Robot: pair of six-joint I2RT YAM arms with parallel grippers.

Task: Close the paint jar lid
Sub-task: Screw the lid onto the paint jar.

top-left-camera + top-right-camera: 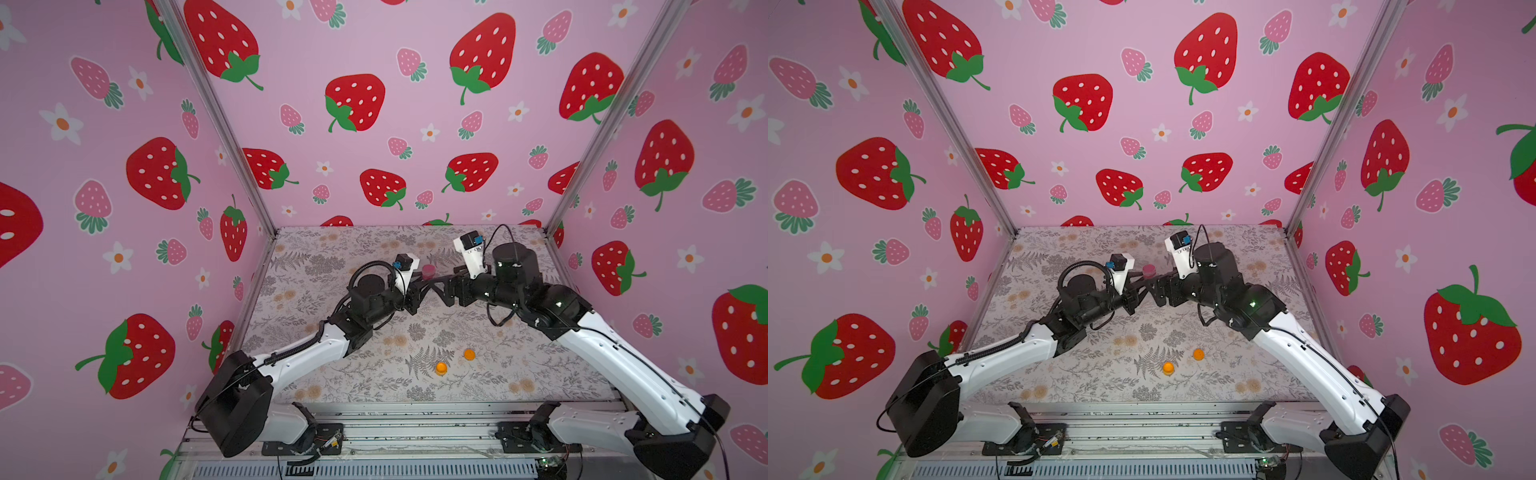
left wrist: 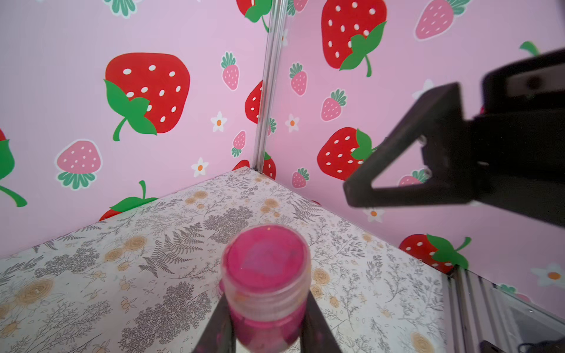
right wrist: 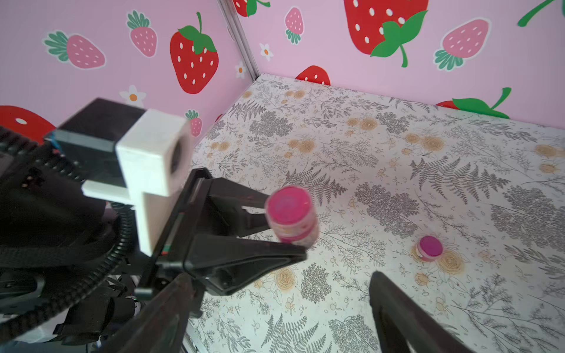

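1. The left jaws are clamping the paint jar (image 2: 265,328) by its pink body, one on each side. Their tips are running off the edge of the left wrist view, and the jar is showing blurred there.
2. The jar is hanging clear of the bench (image 1: 374,388), roughly upright, toward the back middle. In both top views only a pink spot of it is peeking out between the two wrists, with the left arm (image 1: 307,353) covering the rest.
3. A clear ribbed lid (image 2: 266,266) is sitting on the jar's mouth, with pink showing through it. Whether it is seated all the way down cannot be told through the blur.
4. The right jaws are standing wide apart with nothing between them, near the jar but not touching it. In the right wrist view they are appearing only as two dark, blurred prongs cut by the frame. The right arm (image 1: 602,345) is reaching in from the other side.
5. A small pink pot (image 3: 429,248) is sitting on the bench beyond the held jar. It cannot be made out in the top views, and jar or loose cap cannot be told.
6. A nearer orange piece (image 1: 441,368) and a farther orange piece (image 1: 468,354) are lying near the bench's front middle, just beside each other and well apart from both arms. They are too small to tell what they are.
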